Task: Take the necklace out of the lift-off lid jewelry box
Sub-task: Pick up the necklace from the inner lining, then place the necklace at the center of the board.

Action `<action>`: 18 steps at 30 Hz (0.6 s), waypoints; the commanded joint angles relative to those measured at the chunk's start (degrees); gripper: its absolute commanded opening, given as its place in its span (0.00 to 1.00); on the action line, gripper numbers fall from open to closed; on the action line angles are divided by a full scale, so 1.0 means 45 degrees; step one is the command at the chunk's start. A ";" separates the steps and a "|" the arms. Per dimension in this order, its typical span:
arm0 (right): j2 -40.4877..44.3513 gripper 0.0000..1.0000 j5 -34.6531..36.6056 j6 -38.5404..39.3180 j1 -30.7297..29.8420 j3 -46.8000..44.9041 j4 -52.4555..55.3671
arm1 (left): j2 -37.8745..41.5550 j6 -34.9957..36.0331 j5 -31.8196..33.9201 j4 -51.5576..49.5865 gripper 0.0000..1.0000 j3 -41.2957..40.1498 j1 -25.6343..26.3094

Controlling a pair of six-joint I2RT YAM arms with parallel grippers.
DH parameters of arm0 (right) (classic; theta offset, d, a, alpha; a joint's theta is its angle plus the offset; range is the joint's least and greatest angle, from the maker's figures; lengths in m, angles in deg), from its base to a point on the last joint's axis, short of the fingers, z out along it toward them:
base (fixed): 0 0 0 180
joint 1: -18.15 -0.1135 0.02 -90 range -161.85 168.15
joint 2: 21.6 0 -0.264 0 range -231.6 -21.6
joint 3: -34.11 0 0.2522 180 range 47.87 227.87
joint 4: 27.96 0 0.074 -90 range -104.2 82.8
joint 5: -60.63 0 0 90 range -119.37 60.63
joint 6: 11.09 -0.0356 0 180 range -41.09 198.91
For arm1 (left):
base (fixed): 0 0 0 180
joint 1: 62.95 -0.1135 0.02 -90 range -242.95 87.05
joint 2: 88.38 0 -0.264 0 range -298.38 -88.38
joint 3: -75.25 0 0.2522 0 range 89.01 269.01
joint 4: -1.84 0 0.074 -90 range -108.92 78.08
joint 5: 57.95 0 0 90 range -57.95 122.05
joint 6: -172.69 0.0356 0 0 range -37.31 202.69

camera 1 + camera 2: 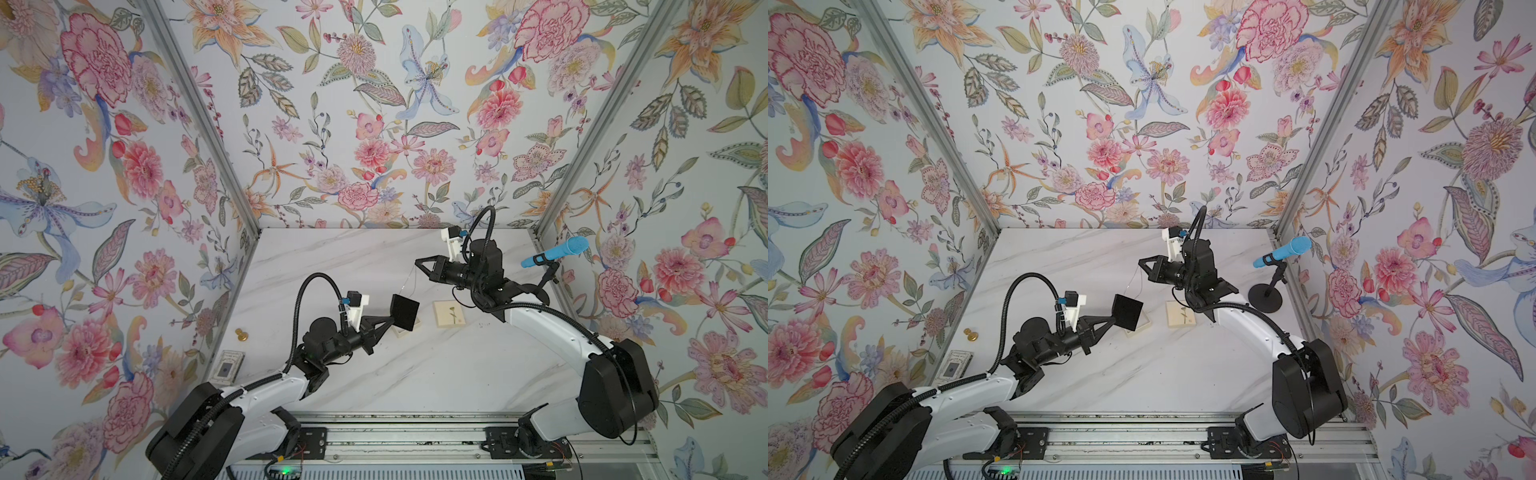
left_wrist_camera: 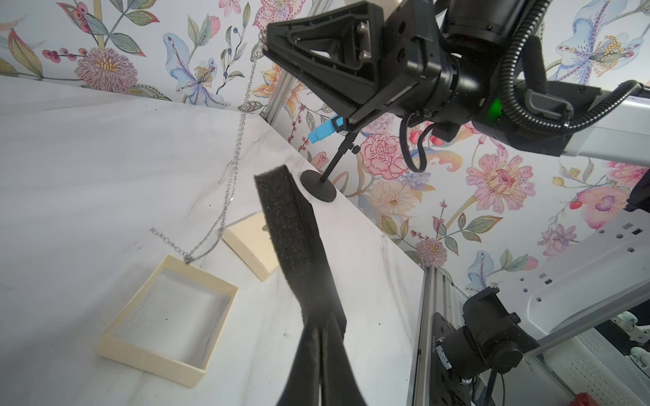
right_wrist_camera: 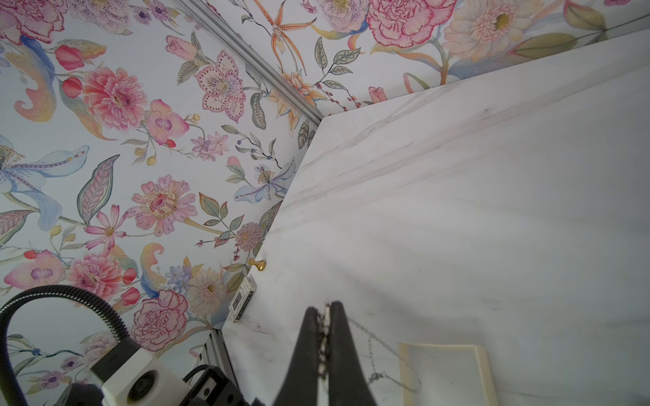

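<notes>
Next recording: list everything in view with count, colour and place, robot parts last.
necklace: one, silvery, dangling in the air over mid-table.
box: one, cream, open, mid-table.
lid: one, cream with flower drawing, flat beside the box.
foam pad: one, black, held above the box.
knob: one, gold, table's left edge.
card: one, pale with dark centre, left edge near the knob.
microphone: one, blue on black stand, far right corner.
table: one, white marble.
left gripper: one, black, shut on the foam pad.
right gripper: one, black, shut on the necklace.
</notes>
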 commanded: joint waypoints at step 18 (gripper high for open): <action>-0.4083 0.00 0.0732 0.2366 0.1633 0.4528 0.2088 | 0.1081 0.0399 0.0735 -0.0679 0.00 -0.0337 -0.0091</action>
